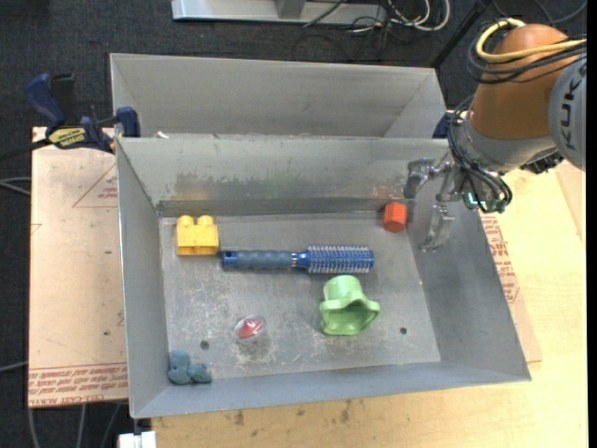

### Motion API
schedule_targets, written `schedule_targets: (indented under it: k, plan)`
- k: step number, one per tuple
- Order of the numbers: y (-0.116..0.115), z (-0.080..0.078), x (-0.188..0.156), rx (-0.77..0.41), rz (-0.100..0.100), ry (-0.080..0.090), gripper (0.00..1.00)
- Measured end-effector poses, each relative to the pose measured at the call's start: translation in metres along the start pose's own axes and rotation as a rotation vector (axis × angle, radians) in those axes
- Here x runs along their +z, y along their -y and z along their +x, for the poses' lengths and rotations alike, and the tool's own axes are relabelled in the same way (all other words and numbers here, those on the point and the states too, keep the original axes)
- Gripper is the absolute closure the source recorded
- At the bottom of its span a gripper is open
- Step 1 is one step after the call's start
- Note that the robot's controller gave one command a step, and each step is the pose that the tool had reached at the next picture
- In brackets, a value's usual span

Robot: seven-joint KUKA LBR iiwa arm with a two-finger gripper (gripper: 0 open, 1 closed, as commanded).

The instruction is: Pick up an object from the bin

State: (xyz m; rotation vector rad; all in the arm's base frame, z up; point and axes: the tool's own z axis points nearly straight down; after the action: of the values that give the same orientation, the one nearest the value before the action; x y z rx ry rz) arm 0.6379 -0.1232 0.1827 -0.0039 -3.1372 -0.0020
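Orange plastic block [395, 216], small and cube-like, lies at the back right of the floor of the grey metal bin [280, 171], close to the foot of the rear wall and nearer the claw than anything else. The bin stands on pale tan boards, with a tangle of black cables [410, 3] beyond its far side. From left to right across the scuffed bin floor lie a small lumpy blue thing [187, 370] in the front left corner, a yellow toy brick with two studs [197, 235] near the back left, a blue hairbrush [297, 259] lying lengthwise across the middle, a small round red and clear piece [249, 328] in front of it, and a green plastic flared cup shape [347, 306]. The arm, under its orange cover [518, 82], comes in from the right, and the metal claw [431, 208] hangs over the bin's right slope, just right of the orange block. How wide the claw stands I cannot tell.
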Motion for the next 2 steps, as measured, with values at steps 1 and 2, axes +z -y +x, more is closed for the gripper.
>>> schedule_targets:
  k: [1, 2]
  plan:
    - [-0.077, 0.021, 0.097, -0.009, -0.003, -0.003, 0.0]
    - [-0.121, 0.046, 0.114, 0.042, -0.002, 0.002, 0.0]
